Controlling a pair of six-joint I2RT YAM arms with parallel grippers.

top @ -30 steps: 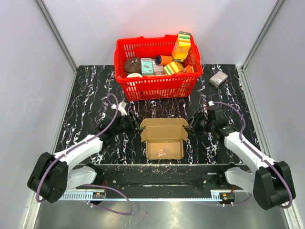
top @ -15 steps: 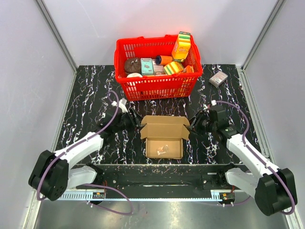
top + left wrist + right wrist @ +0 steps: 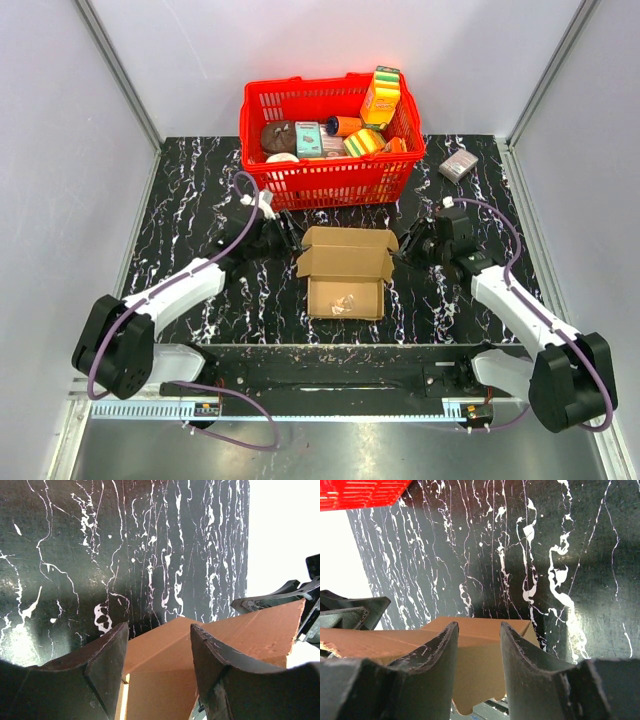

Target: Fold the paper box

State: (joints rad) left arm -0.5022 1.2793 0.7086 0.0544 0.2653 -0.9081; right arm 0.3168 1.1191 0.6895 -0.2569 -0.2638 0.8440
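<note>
**A:** Where does the paper box (image 3: 345, 275) sit?

**B:** Mid-table (image 3: 180, 200), between the 2 arms and near the red basket (image 3: 330, 180). It stands upright with its top open and its flaps splayed outward. A few pale bits lie on its floor; I cannot tell what they are.

**A:** And the grippers?

**B:** The left gripper (image 3: 288, 238) is at the box's left rear corner and the right gripper (image 3: 404, 247) at its right rear corner. Both have their jaws parted and hold nothing. Each wrist view shows brown card in the gap between the fingers. I cannot tell whether card and fingers touch.

**A:** So what is the step, and how should it go?

**B:** I judge they are lining up on the 2 side flaps to turn them inward. Each flap edge should sit well into the gap before the jaws close, because a grip on the tip alone would likely slip. Thin card buckles, so the bend should follow the crease. The box looks light, so the 2 arms should push evenly or it will skid toward 1 side.
</note>
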